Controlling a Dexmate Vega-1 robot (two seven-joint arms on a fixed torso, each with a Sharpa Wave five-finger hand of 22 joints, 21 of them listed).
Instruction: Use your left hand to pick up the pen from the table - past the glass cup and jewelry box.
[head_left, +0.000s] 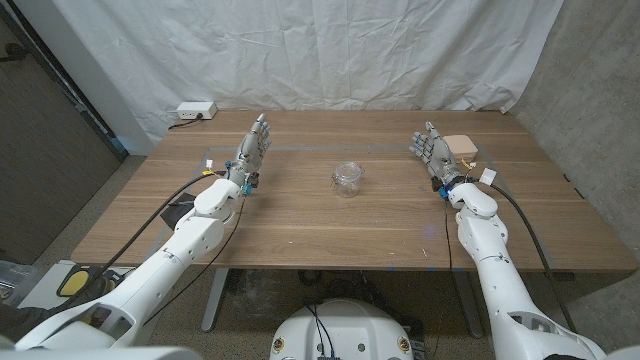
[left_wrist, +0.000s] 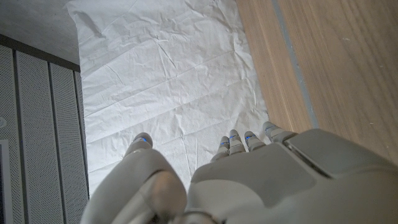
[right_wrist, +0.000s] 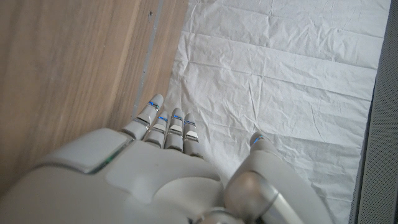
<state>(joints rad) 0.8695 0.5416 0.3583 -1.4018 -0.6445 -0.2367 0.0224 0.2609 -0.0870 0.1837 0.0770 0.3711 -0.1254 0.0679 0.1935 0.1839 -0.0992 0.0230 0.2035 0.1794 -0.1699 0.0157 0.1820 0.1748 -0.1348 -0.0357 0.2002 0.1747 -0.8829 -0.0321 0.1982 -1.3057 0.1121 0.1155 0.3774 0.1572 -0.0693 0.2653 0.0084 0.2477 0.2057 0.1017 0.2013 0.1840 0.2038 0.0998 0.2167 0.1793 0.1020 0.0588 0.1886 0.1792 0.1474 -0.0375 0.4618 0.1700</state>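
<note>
A small clear glass cup (head_left: 347, 178) stands near the middle of the wooden table (head_left: 330, 225). A beige jewelry box (head_left: 461, 148) sits at the far right, just behind my right hand (head_left: 431, 152). My left hand (head_left: 253, 146) is held up over the table's far left part, well to the left of the cup, with its fingers straight and apart and nothing in it. My right hand is likewise spread and holds nothing. I cannot make out a pen. The left wrist view shows my left hand (left_wrist: 249, 180) from behind, and the right wrist view shows my right hand (right_wrist: 143, 180) the same way.
A white power strip (head_left: 195, 111) lies at the table's back left corner. A white cloth backdrop (head_left: 300, 50) hangs behind the table. A thin pale line (head_left: 320, 150) runs across the tabletop between the hands. Cables trail off the left edge.
</note>
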